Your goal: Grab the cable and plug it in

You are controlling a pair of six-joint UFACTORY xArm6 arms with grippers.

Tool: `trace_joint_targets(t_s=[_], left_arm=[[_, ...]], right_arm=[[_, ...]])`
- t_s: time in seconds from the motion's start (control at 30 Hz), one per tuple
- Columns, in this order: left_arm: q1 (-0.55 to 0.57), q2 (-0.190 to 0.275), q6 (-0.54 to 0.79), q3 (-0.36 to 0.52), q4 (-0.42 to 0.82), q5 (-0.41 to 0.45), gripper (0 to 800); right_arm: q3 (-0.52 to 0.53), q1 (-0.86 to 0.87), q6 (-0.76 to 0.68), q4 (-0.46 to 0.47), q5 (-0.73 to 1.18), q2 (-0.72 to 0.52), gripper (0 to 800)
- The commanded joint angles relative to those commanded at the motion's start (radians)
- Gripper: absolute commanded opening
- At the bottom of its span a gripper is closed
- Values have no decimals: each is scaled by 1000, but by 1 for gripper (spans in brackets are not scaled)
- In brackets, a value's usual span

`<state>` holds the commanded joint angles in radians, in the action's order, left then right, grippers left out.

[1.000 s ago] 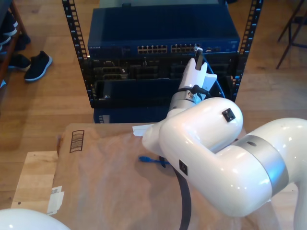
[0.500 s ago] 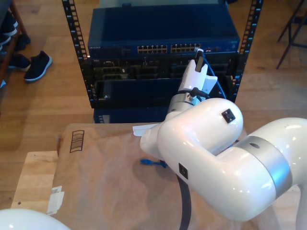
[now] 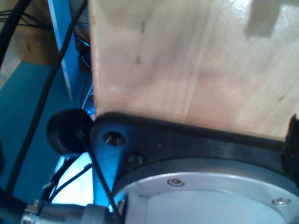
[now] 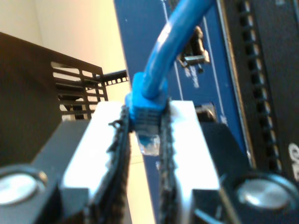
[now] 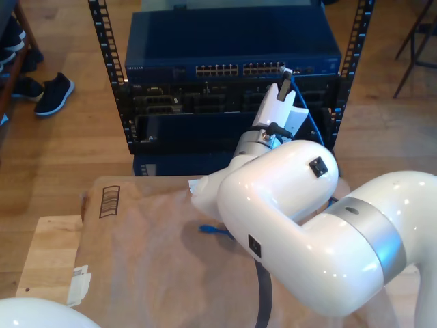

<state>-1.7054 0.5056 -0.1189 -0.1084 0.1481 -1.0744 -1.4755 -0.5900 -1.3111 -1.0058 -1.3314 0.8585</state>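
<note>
On the wooden floor beyond the worktop (image 5: 48,253) stands the rack (image 5: 232,75), where your second gripper (image 4: 145,154), clamped on the cable (image 4: 161,60) just behind its plug (image 4: 149,140), hovers at the switch (image 5: 232,70)'s right-hand ports in the exterior view; square the plug, then push straight.

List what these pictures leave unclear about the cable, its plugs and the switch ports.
- Target port: in the exterior view the ports on the switch are too small to tell which one the plug faces.
- Plug to port gap: the second wrist view is blurred close up.
- Cable middle: hidden behind the white arm in the exterior view.
- My first tool: its state can't be told; the first wrist view looks onto a wooden board.
</note>
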Motion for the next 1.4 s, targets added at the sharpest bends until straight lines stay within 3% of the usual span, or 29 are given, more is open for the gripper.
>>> trace_joint_targets(t_s=[0.27,1.4], left_arm=[[0,2,0,0,2,0,800],[0,2,0,0,2,0,800]], right_arm=[[-124,-2,49,-15,3,72,0],[-118,12,48,-29,2,68,0]])
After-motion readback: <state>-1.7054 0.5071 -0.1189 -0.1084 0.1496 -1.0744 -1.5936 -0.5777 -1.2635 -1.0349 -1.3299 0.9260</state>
